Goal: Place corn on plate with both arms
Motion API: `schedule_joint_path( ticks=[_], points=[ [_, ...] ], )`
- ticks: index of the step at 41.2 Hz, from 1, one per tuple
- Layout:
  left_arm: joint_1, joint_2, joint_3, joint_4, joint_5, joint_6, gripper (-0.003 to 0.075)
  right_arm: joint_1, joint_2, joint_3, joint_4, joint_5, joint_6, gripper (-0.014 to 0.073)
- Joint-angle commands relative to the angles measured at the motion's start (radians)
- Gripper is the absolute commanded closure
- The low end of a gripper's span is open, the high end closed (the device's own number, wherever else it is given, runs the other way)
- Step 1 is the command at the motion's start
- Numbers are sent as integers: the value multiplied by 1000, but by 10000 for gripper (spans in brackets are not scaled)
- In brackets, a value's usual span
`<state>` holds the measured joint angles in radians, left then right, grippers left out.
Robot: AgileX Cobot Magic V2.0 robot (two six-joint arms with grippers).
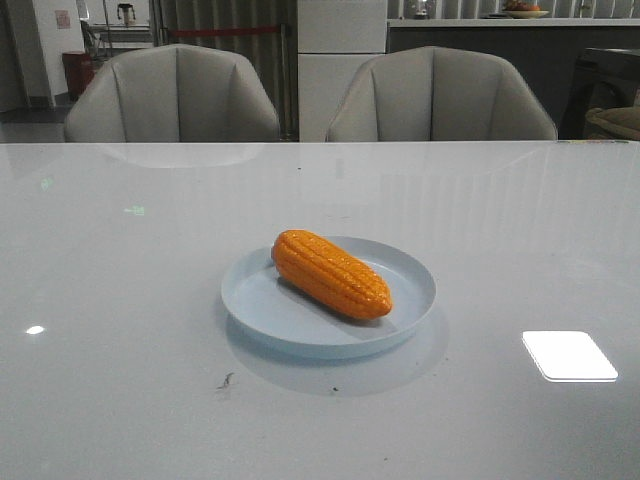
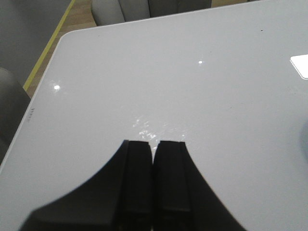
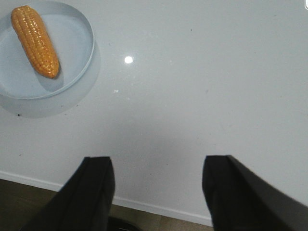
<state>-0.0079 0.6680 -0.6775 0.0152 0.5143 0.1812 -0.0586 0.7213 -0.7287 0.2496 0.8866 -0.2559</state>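
Observation:
The orange corn (image 1: 331, 273) lies slantwise inside the pale blue plate (image 1: 260, 300) at the middle of the table. The right wrist view shows the same corn (image 3: 35, 40) resting in the plate (image 3: 77, 43), well away from my right gripper (image 3: 159, 163). That gripper is open, with nothing between its black fingers, and it hangs over the table's near edge. My left gripper (image 2: 155, 143) is shut on nothing, above bare white tabletop. Neither arm appears in the front view.
The white glossy table (image 1: 120, 260) carries bright lamp reflections (image 1: 568, 355). Two grey chairs (image 1: 172, 95) stand behind its far edge. In the left wrist view a table corner (image 2: 67, 38), a chair and wooden floor show.

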Motion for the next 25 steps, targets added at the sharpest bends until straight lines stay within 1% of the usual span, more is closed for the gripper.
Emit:
schedule_joint_path(
  ticks=[1, 20, 25],
  points=[
    [2, 0, -29, -10, -79, -1, 632, -8, -4, -25, 8, -62, -1, 86],
    [2, 0, -21, -10, -86, -1, 632, -8, -4, -25, 8, -62, -1, 86],
    [2, -51, 22, -10, -144, -1, 632, -8, -4, -25, 8, -63, -1, 86]
  ],
)
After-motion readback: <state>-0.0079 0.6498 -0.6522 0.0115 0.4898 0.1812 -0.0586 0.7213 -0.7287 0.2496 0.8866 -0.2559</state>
